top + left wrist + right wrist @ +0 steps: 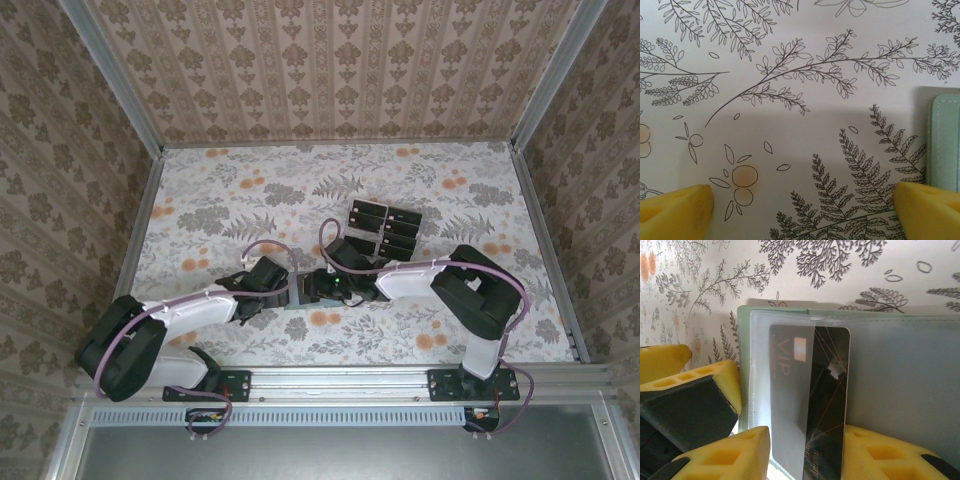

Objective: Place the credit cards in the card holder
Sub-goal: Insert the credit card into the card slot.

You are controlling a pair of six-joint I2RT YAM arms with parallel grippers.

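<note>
The right claw is part open over a black credit card [810,405], which lies partway into the grey-green card holder [900,390]. The holder lies open on the patterned surface [790,75]. The card's left half looks dulled under the clear sleeve [757,365]; with the glare, I cannot be sure the right half is inside too.

The left claw [800,210] stands wide open with nothing between its pads, its right pad just beside the holder's edge [945,140]. The remaining cards [385,228] sit grouped farther back.

The card is probably light, thin, stiff and glossy, so an edge pinch suits it, though it may twist if pushed askew. The holder looks soft and light and would likely slide, so pressing down on its free border seems the best way to steady it.
</note>
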